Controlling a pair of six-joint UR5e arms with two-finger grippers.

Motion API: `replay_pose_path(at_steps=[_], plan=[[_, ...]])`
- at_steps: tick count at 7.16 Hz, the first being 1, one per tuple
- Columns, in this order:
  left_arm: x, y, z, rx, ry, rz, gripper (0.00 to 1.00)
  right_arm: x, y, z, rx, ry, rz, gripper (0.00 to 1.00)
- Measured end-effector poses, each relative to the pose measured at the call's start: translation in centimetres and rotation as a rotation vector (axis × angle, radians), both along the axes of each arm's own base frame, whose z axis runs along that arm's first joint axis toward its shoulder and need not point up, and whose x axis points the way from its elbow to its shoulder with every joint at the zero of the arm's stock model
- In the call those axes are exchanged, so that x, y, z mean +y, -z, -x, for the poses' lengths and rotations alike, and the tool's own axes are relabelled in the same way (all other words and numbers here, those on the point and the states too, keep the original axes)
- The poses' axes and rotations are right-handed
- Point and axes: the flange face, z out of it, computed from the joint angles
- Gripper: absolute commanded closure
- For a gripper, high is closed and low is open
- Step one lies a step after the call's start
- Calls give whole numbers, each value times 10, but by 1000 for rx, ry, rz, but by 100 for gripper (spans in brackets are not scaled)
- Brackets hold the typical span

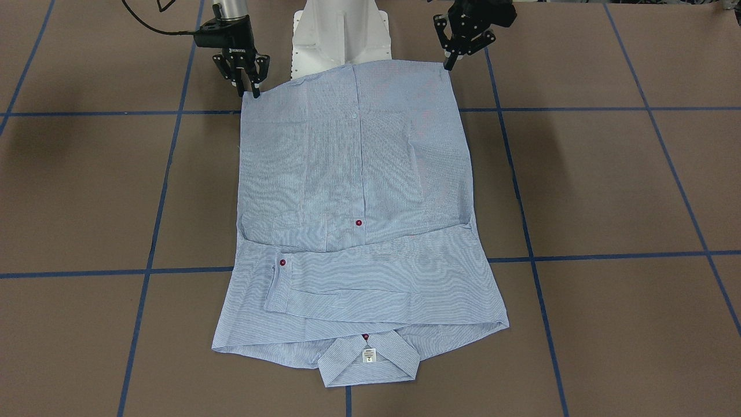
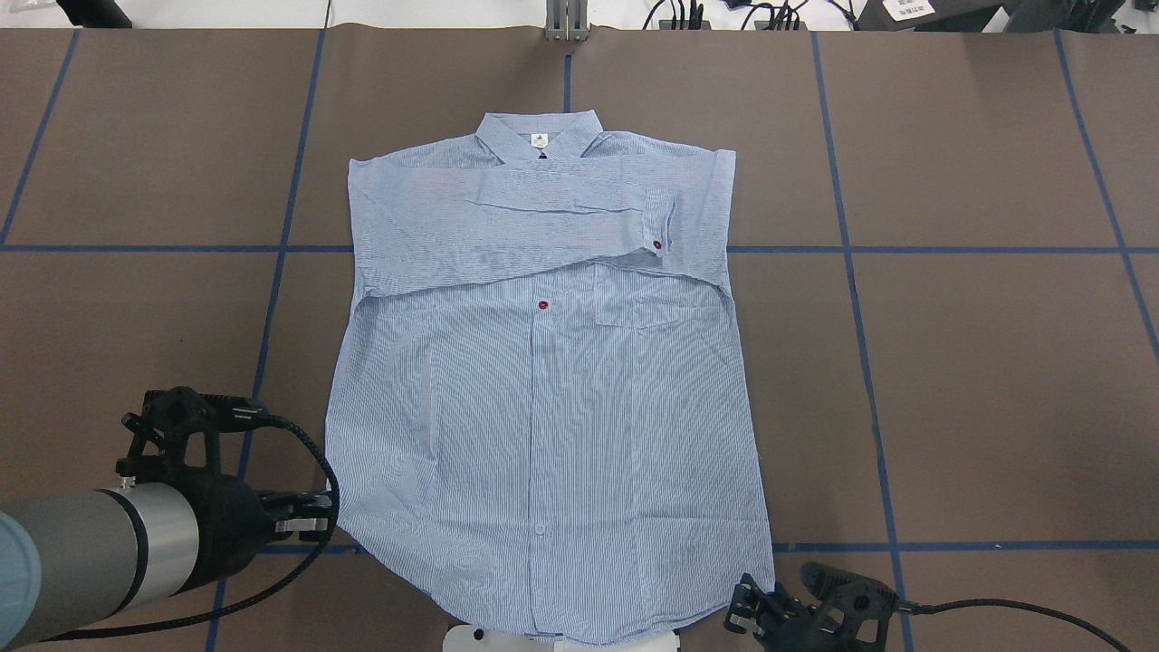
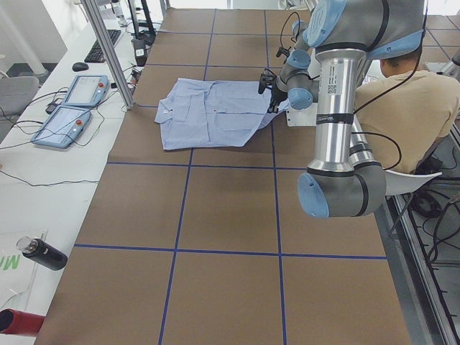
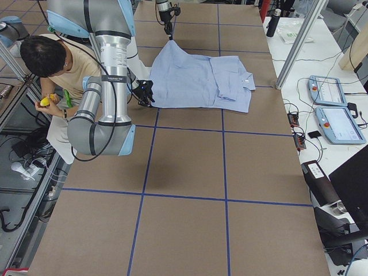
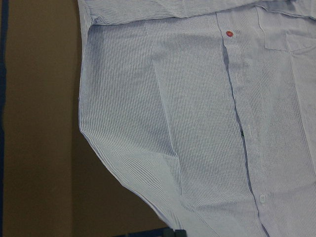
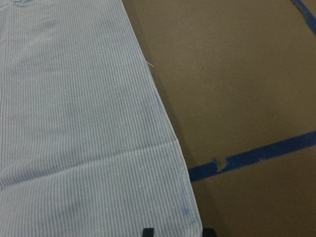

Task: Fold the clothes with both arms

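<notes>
**Shirt and grippers on the table.** The light blue striped shirt (image 2: 543, 407) lies front-up on the brown table (image 2: 996, 380), midway between its left and right edges. Its hem is at the robot-side edge, and the middle of the hem overlaps the white pedestal base (image 1: 341, 29). The collar (image 2: 579, 127), with its white label (image 2: 539, 140) showing, points to the far edge.

The sleeves are folded in across the chest just below the collar. The upper sleeve ends in a cuff (image 2: 659, 222) with a dark red button. A second red button (image 2: 542, 304) sits on the placket, beside the chest pocket (image 2: 643, 312).

The left gripper (image 2: 312, 512) is at the hem corner on the robot's left. Its fingers are closed on the cloth, and in the exterior right view that corner stands off the table.

The right gripper (image 1: 248, 87) is at the opposite hem corner, with its tips at the cloth. The right wrist view shows two dark fingertips (image 6: 147, 231) with the corner between them. They do not pinch it yet.

Blue tape lines (image 2: 996, 249) grid the table. A seated person (image 3: 402, 93) is behind the robot.
</notes>
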Motion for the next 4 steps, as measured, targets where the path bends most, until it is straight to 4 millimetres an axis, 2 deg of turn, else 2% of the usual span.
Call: replay_pose_path(at_steps=[2, 3, 4], plan=[[0, 0, 0, 1, 0, 0, 100, -1, 7, 2, -14, -3, 3, 100], [0, 1, 0, 3, 0, 0, 100, -7, 16, -4, -29, -10, 5, 100], [0, 5, 0, 12, -2, -2, 100, -21, 34, -24, -54, -21, 14, 100]])
